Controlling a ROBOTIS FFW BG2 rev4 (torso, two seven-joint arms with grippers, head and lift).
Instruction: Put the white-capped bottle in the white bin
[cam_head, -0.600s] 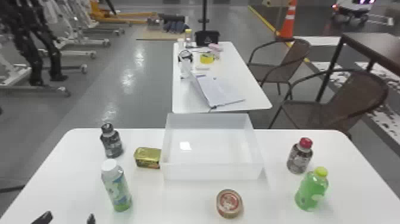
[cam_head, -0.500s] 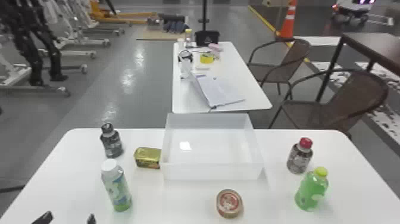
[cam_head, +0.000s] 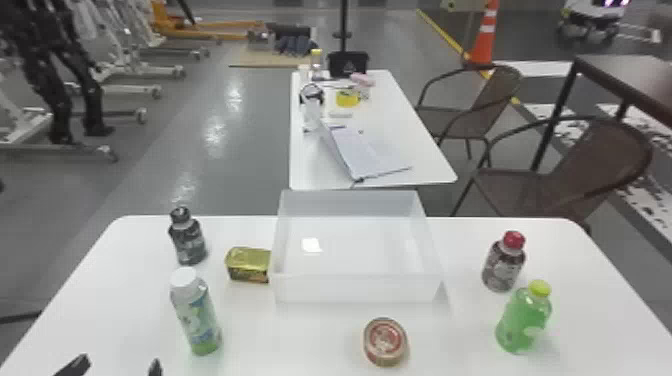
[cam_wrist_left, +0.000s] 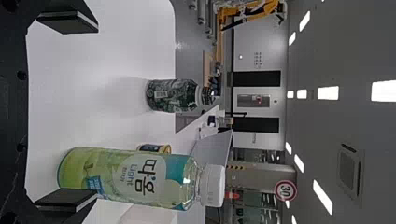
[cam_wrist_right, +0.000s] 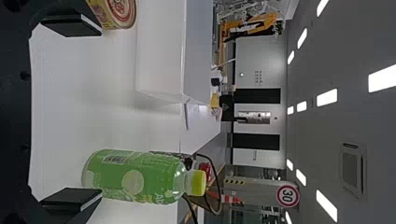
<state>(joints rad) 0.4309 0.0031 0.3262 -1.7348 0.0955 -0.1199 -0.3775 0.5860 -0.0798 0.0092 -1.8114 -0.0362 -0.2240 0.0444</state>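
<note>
Head view: a clear, rounded, white-capped bottle (cam_head: 195, 315) stands left of the smooth rectangular white bin (cam_head: 357, 289). Left hand (cam_head: 118, 366) and right hand (cam_wrist_right: 100, 112) gape wide, empty.

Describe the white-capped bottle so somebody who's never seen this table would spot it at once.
On the near white table, find the white bin. Left of it, nearer the robot, stands a tall bottle, green toward its base. Its white cap sets it apart from the dark-capped bottle behind and the low gold tin.
</note>
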